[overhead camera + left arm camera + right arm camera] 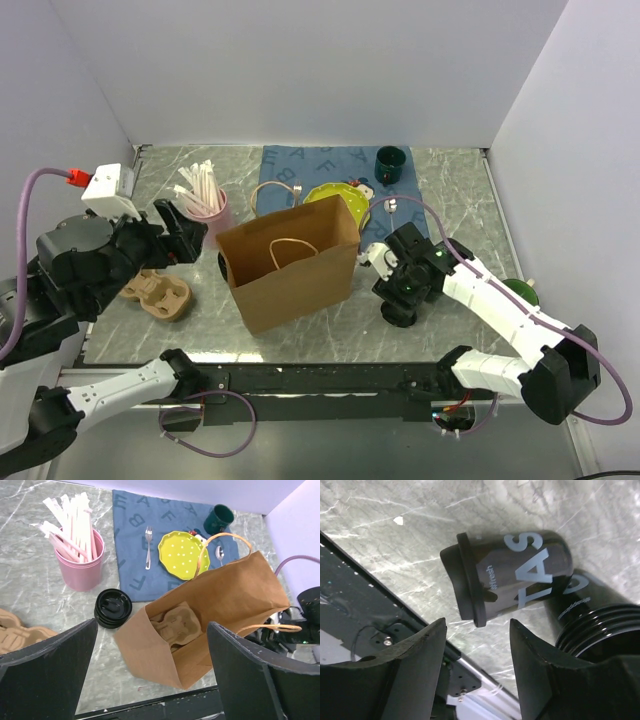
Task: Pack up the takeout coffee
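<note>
picking up the coffee is the step in hand, as i judge it. the takeout coffee (515, 575) lies on its side on the table directly under the right pincer (477, 630), and its length runs from one finger toward the other. this pincer is about half open and holds nothing. it seems not to touch the cup, though the wrist view is too close to be sure. the paper bag (290, 290) stands just to the left of it, with a pulp carrier (175, 625) inside. next the wrist needs to turn so the jaws cross the cup's body, then close, lift and set it upright in the carrier. the right arm reaches forward with the wrist bent down. the left pincer (152, 625) hangs wide open and empty to the left of the bag, and the left arm is folded high.
</note>
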